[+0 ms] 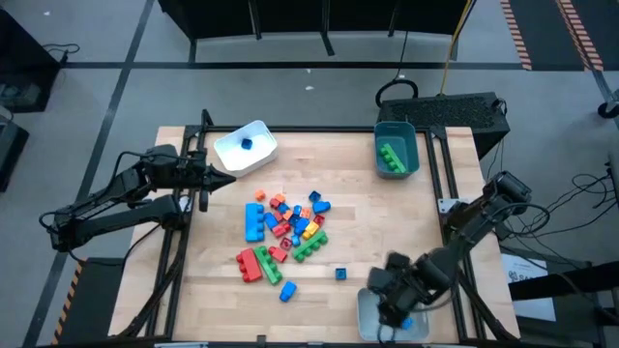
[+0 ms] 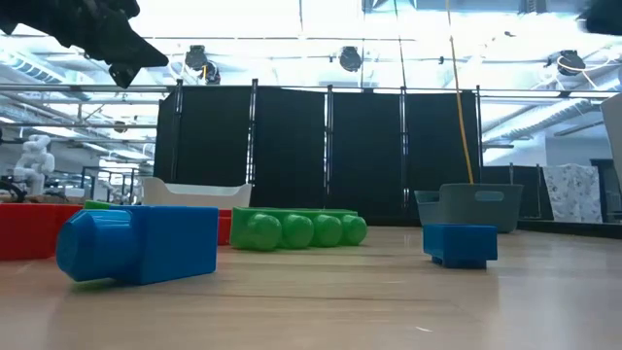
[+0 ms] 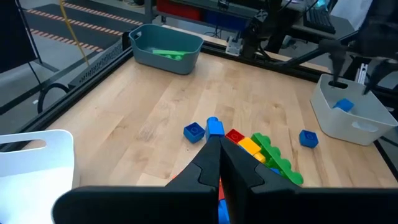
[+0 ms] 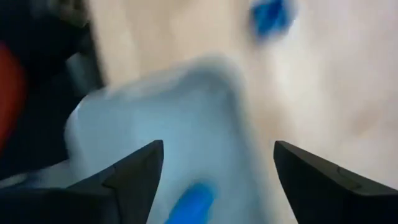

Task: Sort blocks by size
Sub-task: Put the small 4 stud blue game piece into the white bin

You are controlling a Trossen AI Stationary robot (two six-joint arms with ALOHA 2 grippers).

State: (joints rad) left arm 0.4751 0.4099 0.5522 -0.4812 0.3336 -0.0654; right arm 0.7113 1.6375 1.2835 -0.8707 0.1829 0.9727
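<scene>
Several blocks [image 1: 285, 227] in red, blue, green, orange and yellow lie in a loose pile mid-table; they also show in the left wrist view [image 3: 255, 146]. One small blue block [image 1: 340, 274] lies apart, toward the near edge. My left gripper [image 1: 229, 180] is shut and empty, above the table between the white tray [image 1: 247, 147] and the pile; its closed fingers show in its wrist view [image 3: 219, 149]. My right gripper [image 4: 217, 168] is open and empty above the pale tray [image 1: 372, 314] at the near right. A blue block [image 4: 193, 202] lies in that tray.
The white tray holds one blue block [image 1: 248, 144]. A teal tray [image 1: 397, 150] at the far right holds one green block [image 1: 391, 157]. In the low view a blue block [image 2: 136, 243], a green bar [image 2: 296, 230] and a small blue block [image 2: 459, 243] lie on the wood.
</scene>
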